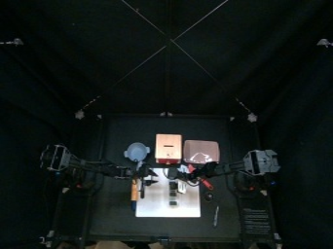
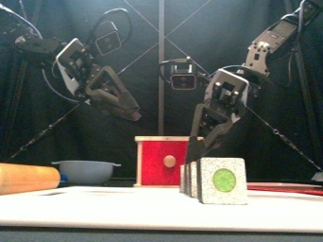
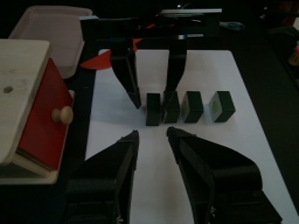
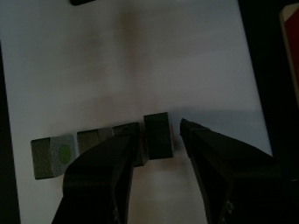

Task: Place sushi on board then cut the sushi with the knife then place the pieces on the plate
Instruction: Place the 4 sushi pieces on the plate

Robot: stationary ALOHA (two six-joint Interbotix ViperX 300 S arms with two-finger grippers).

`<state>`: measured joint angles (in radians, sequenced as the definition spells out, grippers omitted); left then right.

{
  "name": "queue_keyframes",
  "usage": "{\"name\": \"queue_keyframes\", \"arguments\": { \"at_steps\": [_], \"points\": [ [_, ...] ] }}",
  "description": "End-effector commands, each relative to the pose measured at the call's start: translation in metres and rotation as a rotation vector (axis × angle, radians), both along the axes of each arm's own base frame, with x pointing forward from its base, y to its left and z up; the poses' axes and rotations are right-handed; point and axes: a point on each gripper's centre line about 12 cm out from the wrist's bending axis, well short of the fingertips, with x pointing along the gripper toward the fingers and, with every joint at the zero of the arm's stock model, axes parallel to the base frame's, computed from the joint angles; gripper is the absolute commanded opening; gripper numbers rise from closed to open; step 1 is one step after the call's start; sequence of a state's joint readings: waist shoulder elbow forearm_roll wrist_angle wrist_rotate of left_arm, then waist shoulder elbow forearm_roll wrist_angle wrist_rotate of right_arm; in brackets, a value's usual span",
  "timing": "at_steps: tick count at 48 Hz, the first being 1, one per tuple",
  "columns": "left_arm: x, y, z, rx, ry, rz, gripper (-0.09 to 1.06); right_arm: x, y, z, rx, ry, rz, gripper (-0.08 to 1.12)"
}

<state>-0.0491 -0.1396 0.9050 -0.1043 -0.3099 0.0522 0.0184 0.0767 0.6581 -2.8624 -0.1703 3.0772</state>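
The sushi roll point(image 2: 216, 181) stands on the white board point(image 2: 113, 203) as a row of dark green blocks point(image 3: 187, 107), its green end face toward the front. My right gripper point(image 4: 158, 131) hangs low over the row, open, with its jaws on either side of the end block point(image 4: 158, 138); in the left wrist view that same right gripper point(image 3: 153, 87) straddles this block. My left gripper point(image 3: 153, 133) is open and holds nothing; it hovers above the board on the left point(image 2: 134, 113), apart from the roll. The pink tray point(image 1: 202, 151) lies behind the board at the right.
A wooden box with a red drawer front point(image 2: 163, 162) stands behind the board, the blue-grey bowl point(image 2: 86, 171) to its left. An orange-brown cylinder point(image 2: 25, 177) lies at the board's left edge. A red thing point(image 3: 100, 61) sits beside the box, near the tray.
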Motion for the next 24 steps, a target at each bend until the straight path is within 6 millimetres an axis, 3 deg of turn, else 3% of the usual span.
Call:
{"name": "queue_keyframes", "arguments": {
  "at_steps": [1, 24],
  "points": [
    [0.002, 0.0, 0.01, -0.001, -0.037, 0.001, 0.74, 0.006, -0.001, 0.012, 0.001, -0.037, -0.004, 0.79],
    [0.001, 0.0, 0.008, -0.001, -0.031, 0.001, 0.74, 0.006, -0.002, 0.002, 0.005, 0.001, -0.007, 0.79]
  ]
}}
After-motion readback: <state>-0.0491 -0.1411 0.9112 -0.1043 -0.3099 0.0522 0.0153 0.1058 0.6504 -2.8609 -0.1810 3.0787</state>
